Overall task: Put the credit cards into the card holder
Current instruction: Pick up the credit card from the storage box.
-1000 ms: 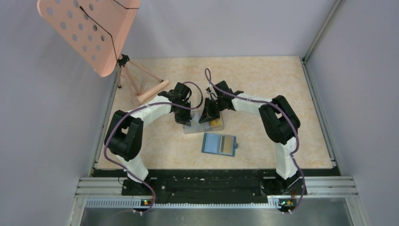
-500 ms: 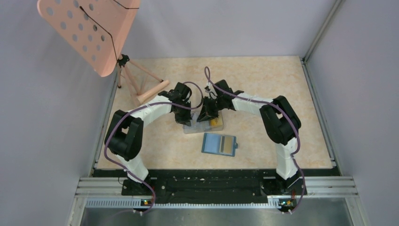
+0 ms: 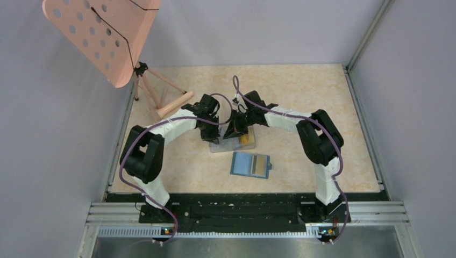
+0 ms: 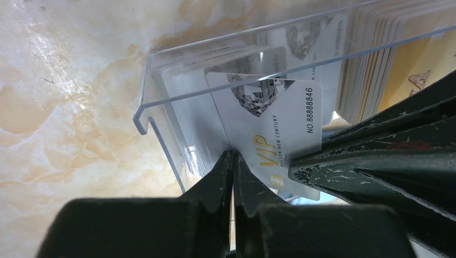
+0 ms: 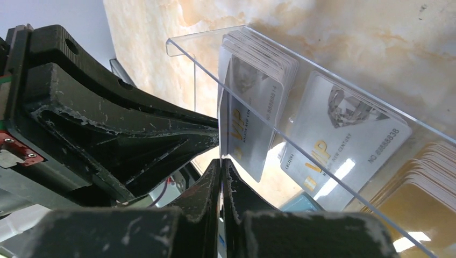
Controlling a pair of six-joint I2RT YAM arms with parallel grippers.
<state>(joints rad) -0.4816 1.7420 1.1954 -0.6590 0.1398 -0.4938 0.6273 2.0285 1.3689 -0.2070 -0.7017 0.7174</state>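
One white credit card, seemingly light, stiff and slick, stands in the clear box at mid-frame, best pinched by an edge. My left pincer is shut empty against it and my right pincer is clamped tight on its edge, both reaching inward, tips down. Lower centre, the card holder lies open on the surface.

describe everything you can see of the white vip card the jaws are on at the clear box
The white VIP card is thin and glossy, plastic by its look, printed with a grey diamond graphic, gold "VIP" lettering and the number 8888846. It sits tilted at the open side of the clear box, in front of a stack of similar cards. The right gripper has its jaws shut on the card's lower edge. The left gripper, jaws shut, appears to touch the card's edge with its tips.
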